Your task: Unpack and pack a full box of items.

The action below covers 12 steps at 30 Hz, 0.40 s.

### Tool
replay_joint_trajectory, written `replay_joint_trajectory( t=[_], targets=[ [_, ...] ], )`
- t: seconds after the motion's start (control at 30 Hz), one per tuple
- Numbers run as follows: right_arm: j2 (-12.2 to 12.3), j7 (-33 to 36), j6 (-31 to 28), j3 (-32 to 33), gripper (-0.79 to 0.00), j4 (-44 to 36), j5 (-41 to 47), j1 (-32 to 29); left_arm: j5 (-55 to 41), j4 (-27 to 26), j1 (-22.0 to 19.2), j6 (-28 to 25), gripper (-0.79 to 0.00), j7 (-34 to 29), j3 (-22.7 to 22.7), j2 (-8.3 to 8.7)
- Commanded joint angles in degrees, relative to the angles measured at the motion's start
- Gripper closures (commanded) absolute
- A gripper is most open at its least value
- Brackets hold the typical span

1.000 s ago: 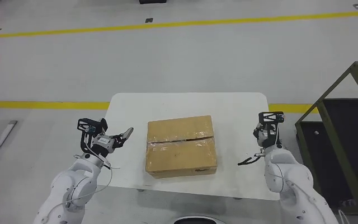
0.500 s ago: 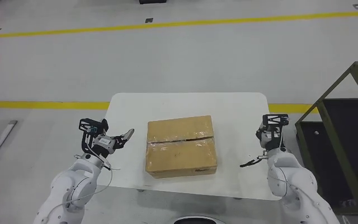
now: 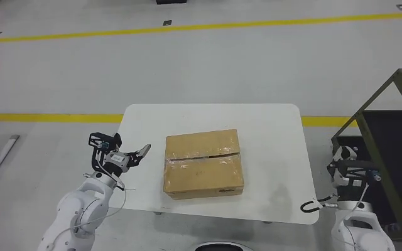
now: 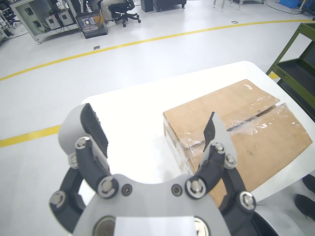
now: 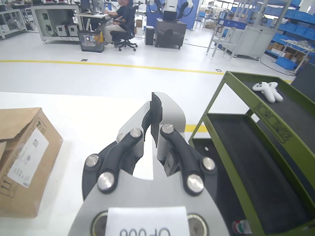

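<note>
A brown cardboard box (image 3: 203, 163) lies in the middle of the white table (image 3: 264, 122), its flaps down under clear tape and the seam gaping a little at one end. My left gripper (image 3: 139, 152) hovers open just off the box's left side, with nothing between its fingers. In the left wrist view the box (image 4: 246, 128) lies just beyond the open left gripper (image 4: 149, 114). My right arm (image 3: 350, 182) hangs past the table's right edge. In the right wrist view the right gripper (image 5: 153, 116) is shut with nothing in it, and the box (image 5: 22, 148) lies well off to one side.
A green metal cart (image 3: 370, 125) with black shelves stands close to the table's right edge. A white controller (image 5: 267, 90) lies on the cart's top shelf (image 5: 283, 109). Bare table surface surrounds the box on all sides.
My right arm has drawn back from over the table's right side to beyond its edge, toward the cart. The left arm and the box have stayed put.
</note>
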Motion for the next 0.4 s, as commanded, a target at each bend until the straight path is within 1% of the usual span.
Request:
replay_joint_trajectory(
  t=[0.0, 0.03, 0.07, 0.1, 0.2, 0.3, 0.37],
  targets=[
    [0.0, 0.0, 0.0, 0.0, -0.012, 0.0, 0.0, 0.0, 0.0, 0.0, 0.0, 0.0, -0.785, 0.0, 0.0, 0.0],
    [0.0, 0.0, 0.1, 0.0, -0.024, 0.0, 0.0, 0.0, 0.0, 0.0, 0.0, 0.0, -0.784, 0.0, 0.0, 0.0],
    [0.0, 0.0, 0.1, 0.0, -0.069, 0.0, 0.0, 0.1, 0.0, 0.0, 0.0, 0.0, -0.784, 0.0, 0.0, 0.0],
    [0.0, 0.0, 0.0, 0.0, -0.148, 0.0, 0.0, 0.1, 0.0, 0.0, 0.0, 0.0, -0.785, 0.0, 0.0, 0.0],
    [0.0, 0.0, -0.1, -0.1, -0.349, 0.0, 0.0, 0.1, 0.0, 0.0, 0.0, 0.0, -0.784, 0.0, 0.0, 0.0],
    [0.0, 0.0, -0.1, -0.1, -0.52, 0.0, 0.0, 0.1, 0.0, 0.0, 0.0, 0.0, -0.784, 0.0, 0.0, 0.0],
    [0.0, 0.0, -0.1, -0.1, -0.601, 0.0, 0.0, 0.1, 0.0, 0.0, 0.0, 0.0, -0.785, 0.0, 0.0, 0.0]
  ],
)
